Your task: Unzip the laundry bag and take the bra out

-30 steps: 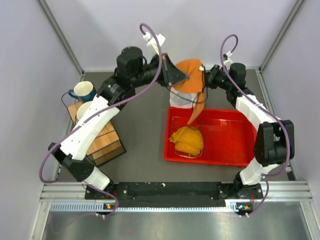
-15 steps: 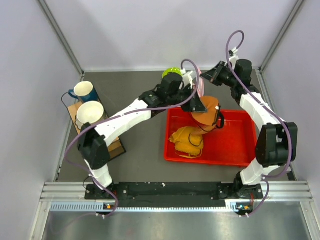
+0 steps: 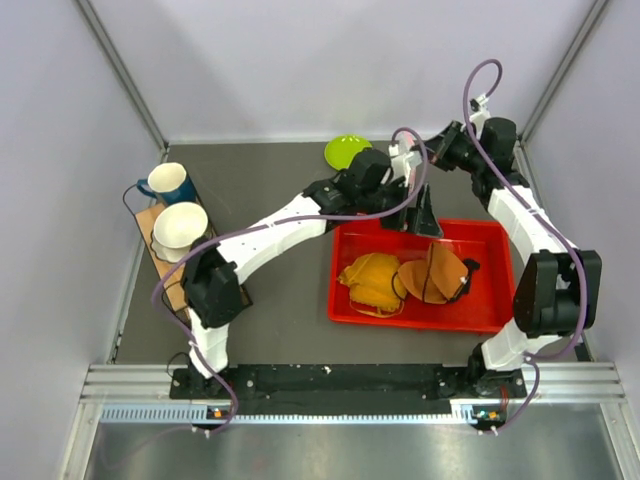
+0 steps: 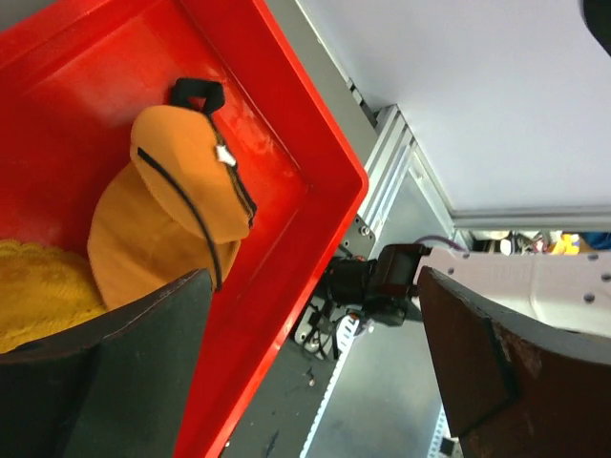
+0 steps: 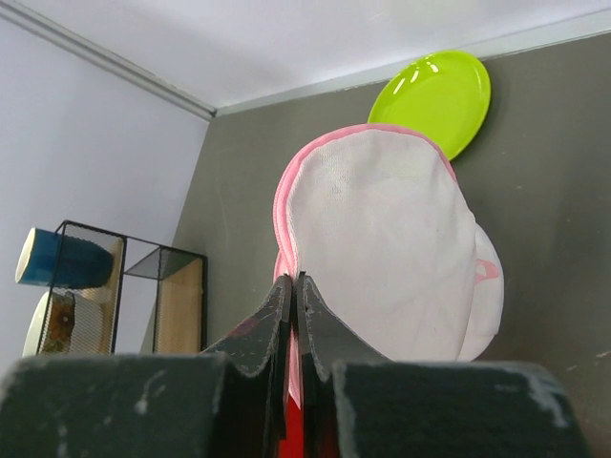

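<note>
Just let go of the bra (image 3: 432,275): lying loose in the red tray (image 3: 490,262), under the left end effector (image 3: 422,212), now spread apart. Still pinching the emptied laundry bag (image 5: 382,239) at far right with the right end effector (image 5: 294,315). Looks essentially finished.

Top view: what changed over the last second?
The left claw carried the bra from high at the back, forward and down over the red tray. It then opened and let go, so the bra now lies in the tray beside the yellow garment. The right claw stays shut on the laundry bag. Tray and yellow garment did not move.
</note>
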Motion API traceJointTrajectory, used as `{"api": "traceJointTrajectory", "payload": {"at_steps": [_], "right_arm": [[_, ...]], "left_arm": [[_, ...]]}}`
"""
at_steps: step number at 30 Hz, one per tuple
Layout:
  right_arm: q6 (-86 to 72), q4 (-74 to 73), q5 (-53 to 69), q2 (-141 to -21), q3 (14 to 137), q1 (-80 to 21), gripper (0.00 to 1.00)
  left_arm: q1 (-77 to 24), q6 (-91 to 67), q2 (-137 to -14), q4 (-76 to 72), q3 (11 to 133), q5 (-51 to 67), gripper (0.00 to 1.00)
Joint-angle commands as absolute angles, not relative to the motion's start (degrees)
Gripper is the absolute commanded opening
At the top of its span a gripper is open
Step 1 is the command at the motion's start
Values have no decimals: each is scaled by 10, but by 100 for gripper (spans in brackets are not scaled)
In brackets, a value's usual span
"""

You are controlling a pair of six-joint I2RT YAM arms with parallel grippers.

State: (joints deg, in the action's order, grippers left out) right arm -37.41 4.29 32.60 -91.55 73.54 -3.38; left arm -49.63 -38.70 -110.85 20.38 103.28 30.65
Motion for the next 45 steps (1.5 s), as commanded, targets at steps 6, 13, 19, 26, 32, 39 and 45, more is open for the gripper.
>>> {"api": "traceJointTrajectory", "payload": {"at_steps": [6, 13, 19, 26, 32, 39, 45], "right_arm": [[-358, 47, 329, -903, 763, -16, 0], [-351, 25, 292, -916, 816, -11, 0], [-355, 11, 268, -940, 879, 25, 0], [-348, -20, 213, -994, 918, 73, 0], [-338, -75, 209, -1012, 932, 99, 31], [-291, -168, 103, -979, 932, 99, 91], [-279, -215, 72, -935, 913, 99, 99]], "left_arm": [[-428, -312, -891, 233, 904, 281, 93], [-313, -337, -814, 214, 810, 275, 92], [-279, -341, -778, 214, 773, 252, 92], [-266, -341, -767, 214, 757, 242, 92], [-259, -338, -773, 209, 744, 245, 93], [-239, -331, -781, 214, 744, 250, 96], [-227, -317, -777, 216, 745, 257, 96]]}}
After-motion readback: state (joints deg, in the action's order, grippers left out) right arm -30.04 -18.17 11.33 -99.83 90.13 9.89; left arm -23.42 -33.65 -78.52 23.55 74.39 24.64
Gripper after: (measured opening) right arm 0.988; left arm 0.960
